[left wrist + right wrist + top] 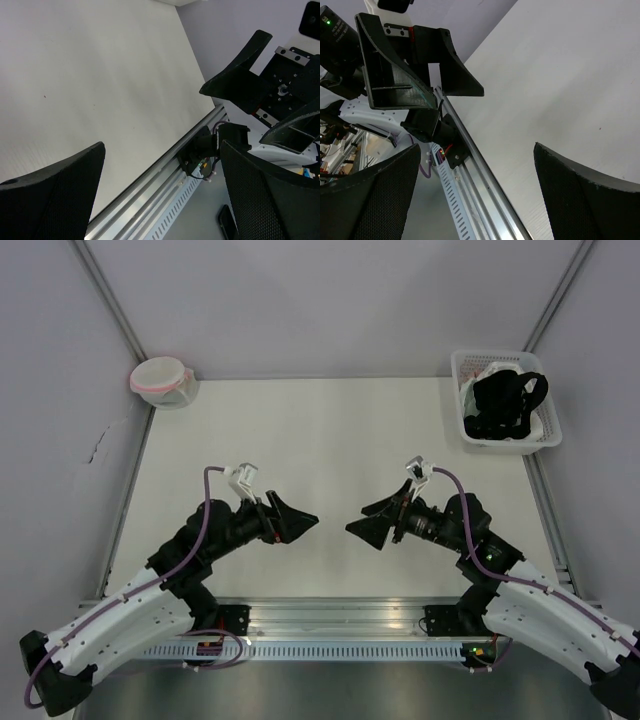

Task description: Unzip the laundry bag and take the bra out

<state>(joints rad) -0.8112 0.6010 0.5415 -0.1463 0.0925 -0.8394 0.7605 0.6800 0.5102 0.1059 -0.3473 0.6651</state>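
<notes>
The laundry bag (160,378), a small round white mesh pouch with pink trim, sits at the far left corner of the table. The yellow bra does not show in any view. My left gripper (300,524) is open and empty, high over the near middle of the table, far from the bag. My right gripper (358,520) is open and empty and faces it tip to tip across a small gap. The left wrist view shows the left gripper (162,150) with jaws wide apart over bare table. The right wrist view shows the right gripper (475,147) the same way.
A white plastic basket (510,445) at the far right corner holds a black strappy garment (505,405). An aluminium rail (330,615) runs along the near edge. Grey walls close in the table on the left, back and right.
</notes>
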